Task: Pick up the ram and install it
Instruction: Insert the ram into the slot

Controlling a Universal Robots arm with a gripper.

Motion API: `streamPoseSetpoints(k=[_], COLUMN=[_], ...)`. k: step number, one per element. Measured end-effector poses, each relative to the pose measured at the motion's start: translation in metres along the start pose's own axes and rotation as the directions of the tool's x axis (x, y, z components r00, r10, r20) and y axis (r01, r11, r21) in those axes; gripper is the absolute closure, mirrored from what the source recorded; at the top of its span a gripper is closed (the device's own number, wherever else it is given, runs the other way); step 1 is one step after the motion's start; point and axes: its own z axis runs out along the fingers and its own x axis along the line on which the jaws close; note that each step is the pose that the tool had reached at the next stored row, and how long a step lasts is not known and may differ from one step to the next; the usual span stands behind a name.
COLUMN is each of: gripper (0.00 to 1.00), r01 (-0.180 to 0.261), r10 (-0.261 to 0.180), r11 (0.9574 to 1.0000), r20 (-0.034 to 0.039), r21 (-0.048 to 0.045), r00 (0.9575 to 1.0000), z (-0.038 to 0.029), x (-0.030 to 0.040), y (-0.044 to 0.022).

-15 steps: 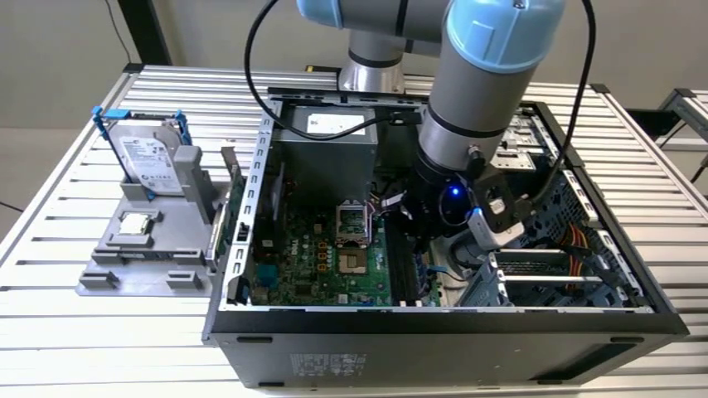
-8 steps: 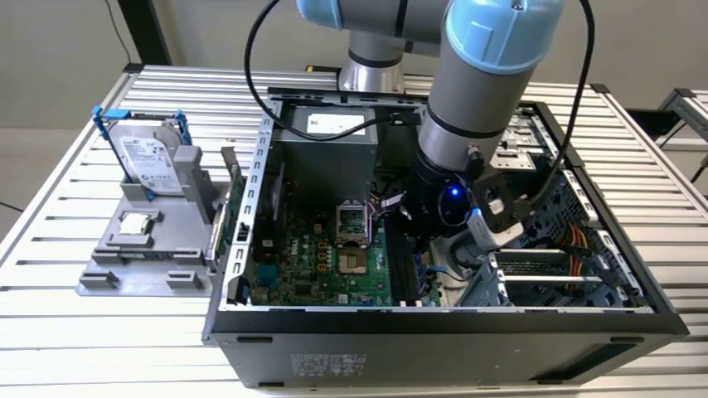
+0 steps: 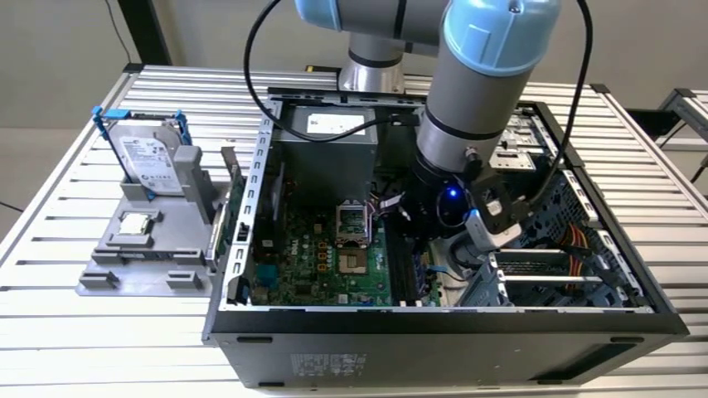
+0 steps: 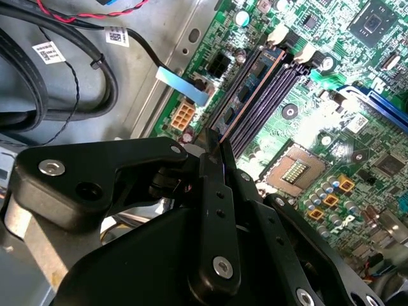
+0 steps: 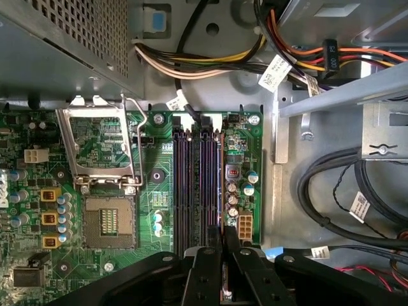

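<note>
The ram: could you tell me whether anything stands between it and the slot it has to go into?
Nothing visible does. In the second wrist view the ram already lies along the outermost of the black slots, with the gripper at its near end.

Robotics lab, slotted aluminium workbench (image 3: 99,348), opened computer case (image 3: 443,327), grey parts fixture (image 3: 144,249)

Open PC case (image 3: 443,319) on slatted table (image 3: 66,332), hard drive (image 3: 149,157) upright in grey holder (image 3: 138,265) beside it.
</note>
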Motion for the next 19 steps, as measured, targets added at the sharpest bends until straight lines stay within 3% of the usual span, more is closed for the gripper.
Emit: streamPoseSetpoints(k=[19], gripper=[1.0], r01=[0.0], r10=[0.0], r11=[1.0], r20=[-0.0002], r21=[0.0014], r00=[1.0], z=[0.0046], x=[0.0014], y=[0.0002])
